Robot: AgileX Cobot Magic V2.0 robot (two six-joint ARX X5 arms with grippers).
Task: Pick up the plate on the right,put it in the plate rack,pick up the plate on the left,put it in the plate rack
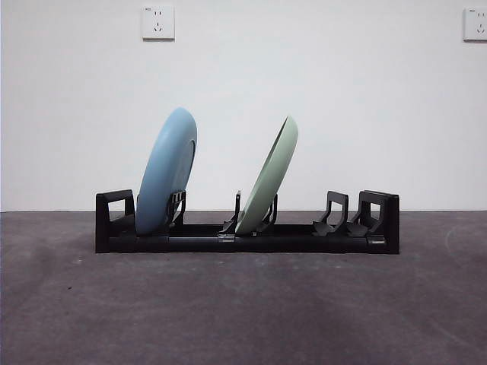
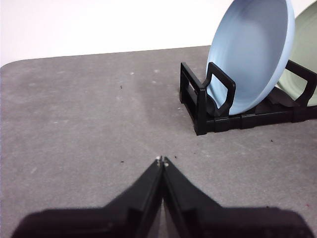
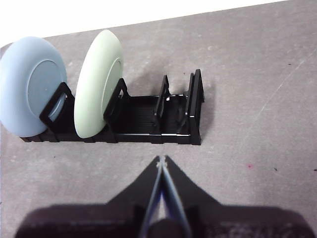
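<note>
Now | blue plate (image 1: 167, 171), green plate (image 1: 268, 179) upright in plate rack (image 1: 247, 239) | both arms' fingers closed, empty

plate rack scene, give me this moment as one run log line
blue plate: in plate rack, leaning | green plate: in rack, leaning | left gripper: shut, empty, off rack | right gripper: shut, empty, off rack

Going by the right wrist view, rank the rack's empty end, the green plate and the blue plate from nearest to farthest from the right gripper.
From the right gripper, shut above the table:
1. Plate rack, its empty end: nearest.
2. Green plate: mid-rack, farther along.
3. Blue plate: far end of the rack, farthest.
</note>
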